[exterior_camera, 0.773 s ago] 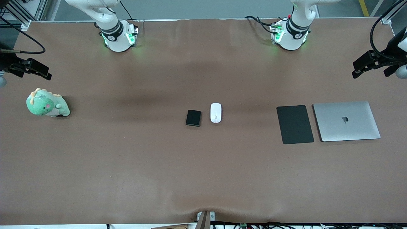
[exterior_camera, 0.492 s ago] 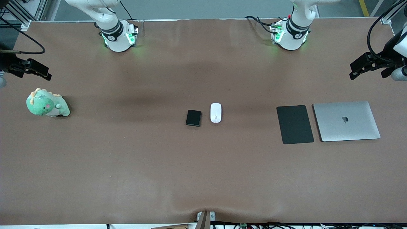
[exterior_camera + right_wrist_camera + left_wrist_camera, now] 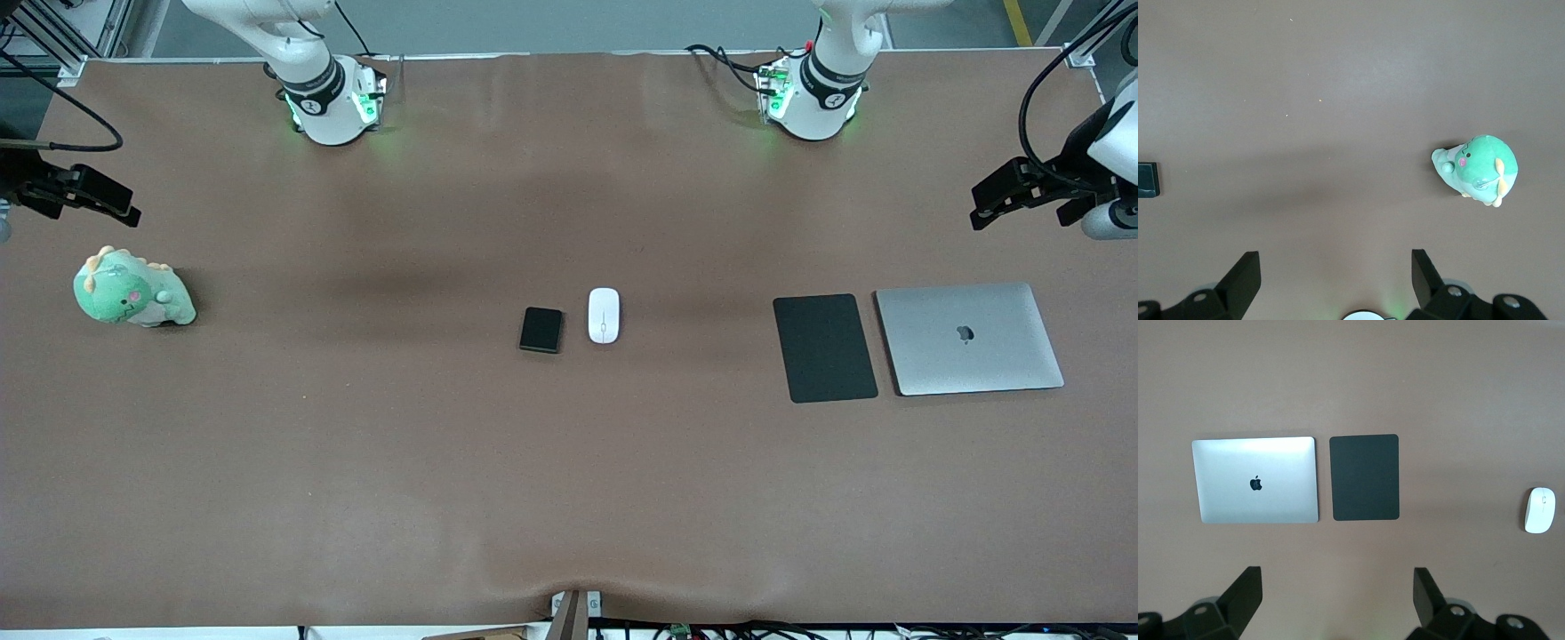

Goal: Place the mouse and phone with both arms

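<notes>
The white mouse [image 3: 604, 315] lies at the table's middle, with the small black phone [image 3: 541, 330] beside it toward the right arm's end. My left gripper [image 3: 982, 206] hangs open and empty high over the left arm's end of the table. Its wrist view shows the mouse [image 3: 1540, 510] at the edge, with the gripper [image 3: 1336, 600] holding nothing. My right gripper [image 3: 129, 204] hangs open and empty over the right arm's end. Its wrist view shows the gripper [image 3: 1336, 280] with wide-apart fingers and the phone [image 3: 1147, 180] cut off by the edge.
A large flat black mouse pad [image 3: 825, 348] and a closed silver laptop [image 3: 969, 338] lie side by side toward the left arm's end; both show in the left wrist view, pad [image 3: 1365, 477] and laptop [image 3: 1257, 480]. A green plush dinosaur [image 3: 132, 292] sits below the right gripper.
My left gripper has drifted a little inward over the table toward the laptop. My right gripper has shifted only slightly. The mouse and phone have not moved.
</notes>
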